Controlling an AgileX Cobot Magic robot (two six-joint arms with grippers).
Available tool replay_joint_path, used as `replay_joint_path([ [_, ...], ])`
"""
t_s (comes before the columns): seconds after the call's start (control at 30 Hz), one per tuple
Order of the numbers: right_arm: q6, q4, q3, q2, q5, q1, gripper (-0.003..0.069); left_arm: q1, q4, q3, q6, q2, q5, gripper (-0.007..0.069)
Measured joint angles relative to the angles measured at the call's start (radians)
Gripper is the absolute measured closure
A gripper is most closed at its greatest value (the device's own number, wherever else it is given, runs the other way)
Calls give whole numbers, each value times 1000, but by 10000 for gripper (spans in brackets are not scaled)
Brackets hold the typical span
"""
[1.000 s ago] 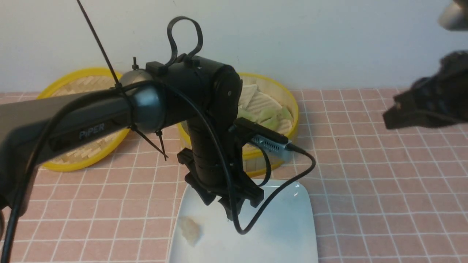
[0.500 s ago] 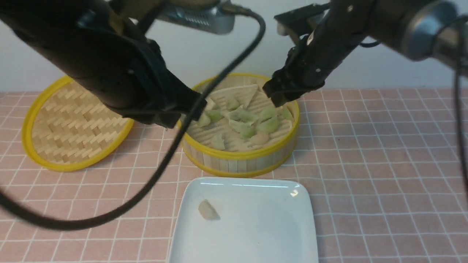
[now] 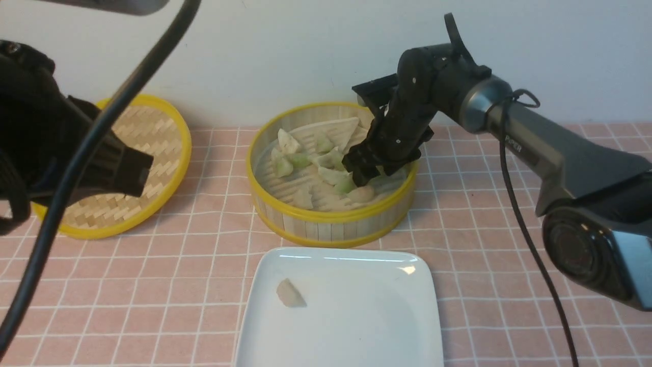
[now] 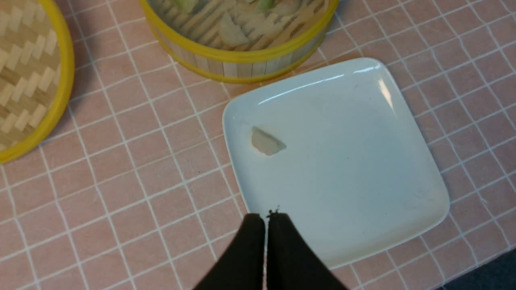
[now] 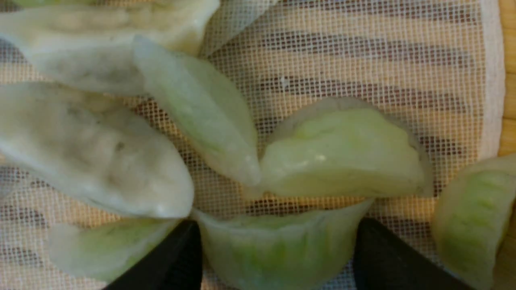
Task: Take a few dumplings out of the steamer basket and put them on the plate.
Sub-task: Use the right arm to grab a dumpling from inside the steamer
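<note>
Right gripper (image 3: pixel 359 176) sits low in the steamer basket (image 3: pixel 331 232), jaws spread astride a pale green dumpling (image 5: pixel 278 245), evidently for pickup. Left gripper (image 4: pixel 266 219), closed and empty, hangs well above the plate (image 3: pixel 387 316), which carries one whitish dumpling (image 3: pixel 289 294).

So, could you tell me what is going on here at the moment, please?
The right arm's tool is down inside the steamer basket, open, with a finger on either side of a pale green dumpling it looks about to grip. The left tool is shut and empty, away from the basket. One whitish dumpling already lies on the plate. The woven lid lies aside on the table.
</note>
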Motion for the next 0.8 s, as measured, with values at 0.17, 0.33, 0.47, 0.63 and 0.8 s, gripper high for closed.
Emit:
replay_joint_path([
  [0.17, 8, 2, -1, 2, -7, 0, 232, 0, 3, 8, -21, -12, 8, 631],
  [0.33, 8, 3, -2, 0, -7, 0, 232, 0, 2, 8, -22, -13, 9, 631],
  [0.47, 7, 2, 1, -39, 38, 0, 232, 0, 2, 8, -22, -13, 9, 631],
  [0.63, -10, 0, 14, -151, 47, 0, 232, 0, 5, 8, -22, -13, 9, 631],
  [0.8, -12, 53, 197, -355, 44, 7, 232, 0, 18, 8, -22, -13, 9, 631],
])
